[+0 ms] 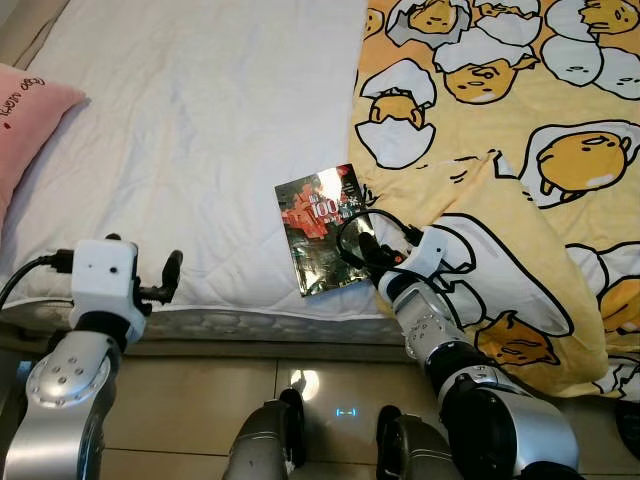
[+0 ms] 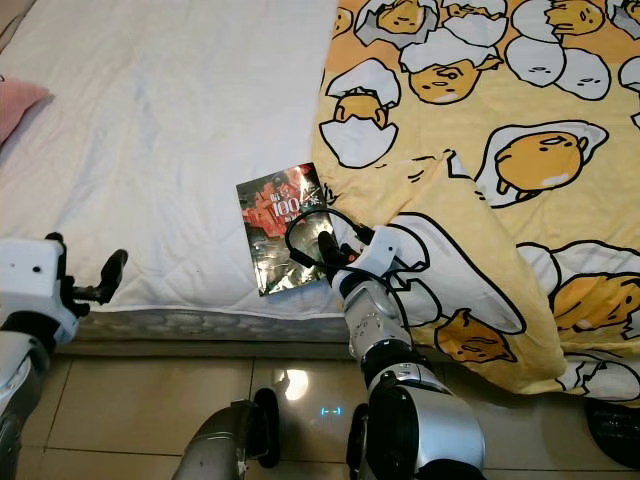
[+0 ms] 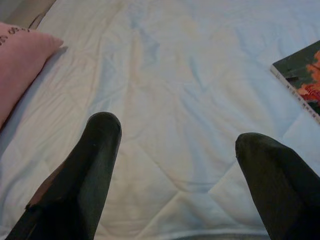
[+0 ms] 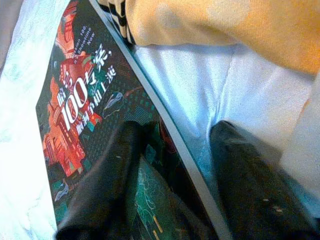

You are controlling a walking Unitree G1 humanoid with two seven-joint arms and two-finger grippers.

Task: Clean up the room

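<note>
In your left eye view, the glossy dark paperback book with red artwork [image 1: 322, 230] lies flat on the white quilted mattress [image 1: 200, 130] near its front edge, just beside the yellow cartoon-egg blanket [image 1: 500, 150]. Your right gripper [image 1: 362, 250] rests at the book's blanket-side edge, while the left gripper [image 1: 165, 280] hovers over the front edge, well apart from the book. A pink pillow [image 1: 25, 120] sits at the mattress's left edge. In your left wrist view, the fingers [image 3: 95, 165] are spread wide above bare mattress. In your right wrist view, the fingers [image 4: 112, 185] are spread, one lying on the cover, the other on the sheet beside the book's edge.
</note>
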